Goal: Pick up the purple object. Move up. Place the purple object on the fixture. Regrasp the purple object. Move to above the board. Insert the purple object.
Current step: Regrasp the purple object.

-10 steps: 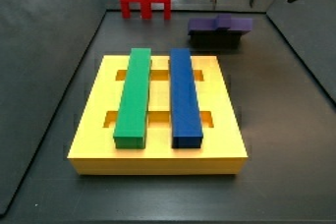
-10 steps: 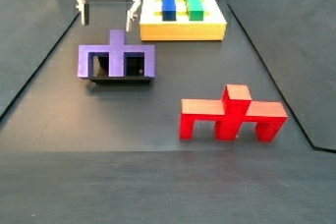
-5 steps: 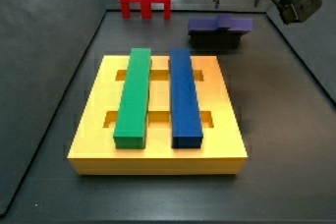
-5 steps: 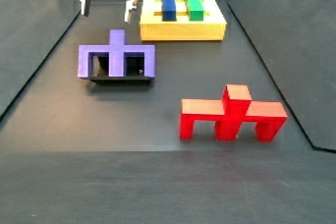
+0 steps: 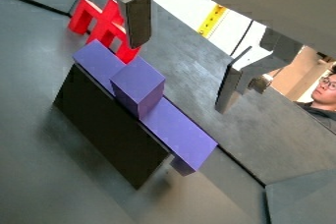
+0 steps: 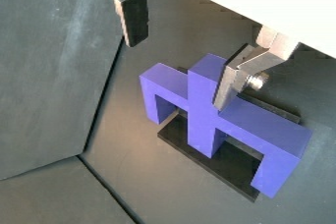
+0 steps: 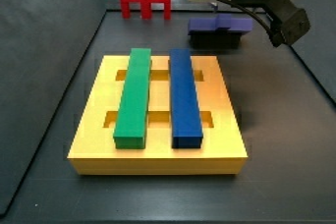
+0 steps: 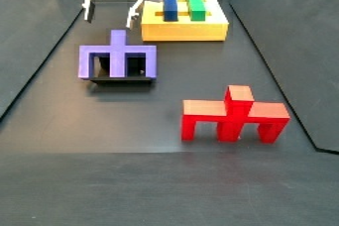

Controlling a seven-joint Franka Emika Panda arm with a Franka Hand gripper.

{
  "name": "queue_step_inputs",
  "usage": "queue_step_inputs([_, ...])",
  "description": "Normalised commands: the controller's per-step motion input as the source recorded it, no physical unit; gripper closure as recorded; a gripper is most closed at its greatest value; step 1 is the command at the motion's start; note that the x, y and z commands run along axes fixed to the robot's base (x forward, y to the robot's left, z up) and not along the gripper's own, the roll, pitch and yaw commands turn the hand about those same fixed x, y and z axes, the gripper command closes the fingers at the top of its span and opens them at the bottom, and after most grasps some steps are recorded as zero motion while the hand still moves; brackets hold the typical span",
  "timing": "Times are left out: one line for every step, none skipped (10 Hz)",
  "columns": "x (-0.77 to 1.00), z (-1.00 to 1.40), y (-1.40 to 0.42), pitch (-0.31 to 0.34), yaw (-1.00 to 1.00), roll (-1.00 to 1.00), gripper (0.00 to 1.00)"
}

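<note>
The purple object (image 8: 119,60) rests on the black fixture (image 8: 123,80). Both wrist views show the purple object (image 6: 217,127) resting across the fixture (image 5: 105,135). My gripper (image 8: 111,11) hangs open above the purple object, slightly to the board side, with nothing between its fingers (image 5: 136,22). In a wrist view one finger (image 6: 238,75) hovers over the stem and the other stands off past the crossbar. The yellow board (image 7: 160,154) carries a green bar (image 7: 134,94) and a blue bar (image 7: 184,94).
A red piece (image 8: 235,117) of similar shape stands on the dark floor, away from the fixture; it also shows behind the purple object as the red piece (image 5: 102,24). Dark walls (image 7: 53,31) bound the floor. The wrist camera housing (image 7: 285,20) hangs beside the fixture.
The arm has come down and further into a side view, toward the fixture. The gripper stays open. The purple object has not moved.
</note>
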Motion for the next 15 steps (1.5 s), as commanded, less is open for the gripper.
queue_step_inputs([0.0, 0.0, -0.03, 0.0, 0.0, 0.07, 0.0])
queue_step_inputs([0.0, -0.19, 0.0, 0.0, 0.0, 0.0, 0.0])
queue_step_inputs([0.0, -0.52, 0.0, 0.0, 0.0, 0.0, 0.0])
queue_step_inputs([0.0, -0.38, -0.02, 0.0, 0.0, 0.5, 0.0])
queue_step_inputs([0.0, -0.29, 0.0, 0.0, 0.02, 0.7, 0.0])
queue_step_inputs([0.0, -0.25, 0.0, 0.0, 0.02, 0.54, 0.0])
queue_step_inputs([0.0, -0.15, 0.0, 0.049, 0.0, 0.41, 0.0])
queue_step_inputs([0.0, -0.18, 0.07, 0.011, 0.13, 0.29, 0.0])
queue_step_inputs([0.04, -0.08, 0.13, 0.0, 0.29, -0.09, 0.0])
queue_step_inputs([0.0, -0.11, 0.19, 0.0, 0.37, -0.24, 0.0])
queue_step_inputs([0.0, -0.18, 0.16, 0.0, 0.42, -0.38, 0.0])
queue_step_inputs([-0.06, -0.15, 0.11, 0.0, 0.28, -0.29, 0.0])
queue_step_inputs([0.0, -0.08, 0.0, 0.0, 0.22, 0.0, 0.0])
queue_step_inputs([0.01, -0.12, 0.0, 0.0, 0.17, 0.0, 0.0])
queue_step_inputs([0.0, -0.14, 0.0, 0.0, 0.13, 0.0, 0.0])
